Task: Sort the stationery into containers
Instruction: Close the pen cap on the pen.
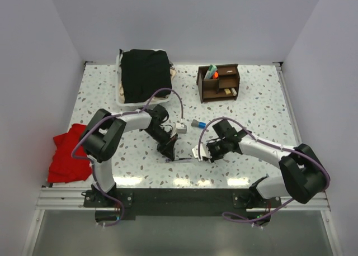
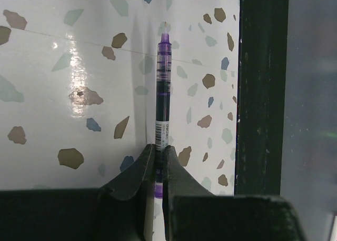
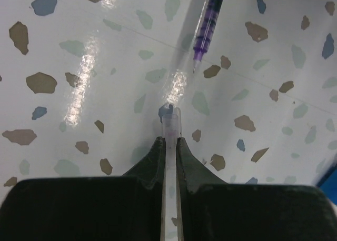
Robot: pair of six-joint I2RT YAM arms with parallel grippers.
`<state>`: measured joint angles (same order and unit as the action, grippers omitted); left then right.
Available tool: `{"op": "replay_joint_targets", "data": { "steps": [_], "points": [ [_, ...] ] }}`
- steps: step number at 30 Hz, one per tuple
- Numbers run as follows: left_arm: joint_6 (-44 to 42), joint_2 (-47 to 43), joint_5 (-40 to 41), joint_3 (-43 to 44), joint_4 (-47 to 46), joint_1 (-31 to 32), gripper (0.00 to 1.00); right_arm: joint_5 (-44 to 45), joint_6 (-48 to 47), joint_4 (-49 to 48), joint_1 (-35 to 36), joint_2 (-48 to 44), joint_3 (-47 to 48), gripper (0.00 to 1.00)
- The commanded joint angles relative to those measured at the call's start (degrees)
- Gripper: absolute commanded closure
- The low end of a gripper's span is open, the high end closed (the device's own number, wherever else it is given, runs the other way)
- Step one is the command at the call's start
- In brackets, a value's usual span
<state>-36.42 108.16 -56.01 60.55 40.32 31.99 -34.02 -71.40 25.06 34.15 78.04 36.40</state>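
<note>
Low over the counter (image 1: pixel 268 116), left hand (image 2: pixel 157 151) pinches a purple pen (image 2: pixel 164 78) by its tail; right hand (image 3: pixel 169 142) pinches a pale cap (image 3: pixel 171 126) — nib near its mouth, axis slanted off the cap's; organiser (image 1: pixel 218 84) far behind both.

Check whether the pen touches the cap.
Apart. The right wrist view shows bare table between the pen tip and the cap clamped in the right gripper.

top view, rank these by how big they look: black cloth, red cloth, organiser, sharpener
1. black cloth
2. red cloth, only a little smaller, a close call
3. organiser
4. sharpener, by far the smallest
</note>
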Motion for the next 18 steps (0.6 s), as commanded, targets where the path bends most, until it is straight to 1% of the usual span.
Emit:
{"op": "replay_joint_targets", "data": {
  "steps": [1, 7, 18],
  "points": [
    [2.7, 1.3, -0.9, 0.6, -3.8, -0.2, 1.00, -0.5, 3.4, -5.9, 1.4, 0.3, -0.2, 1.00],
    [6.0, 3.4, 0.2, 0.3, -6.1, -0.3, 1.00, 1.6, 5.7, -8.5, 2.3, 0.6, 0.1, 1.00],
    [8.1, 5.0, 1.3, 0.3, -8.2, -0.3, 1.00, 2.5, 6.3, -7.7, 3.2, 1.6, 0.9, 1.00]
  ]
}}
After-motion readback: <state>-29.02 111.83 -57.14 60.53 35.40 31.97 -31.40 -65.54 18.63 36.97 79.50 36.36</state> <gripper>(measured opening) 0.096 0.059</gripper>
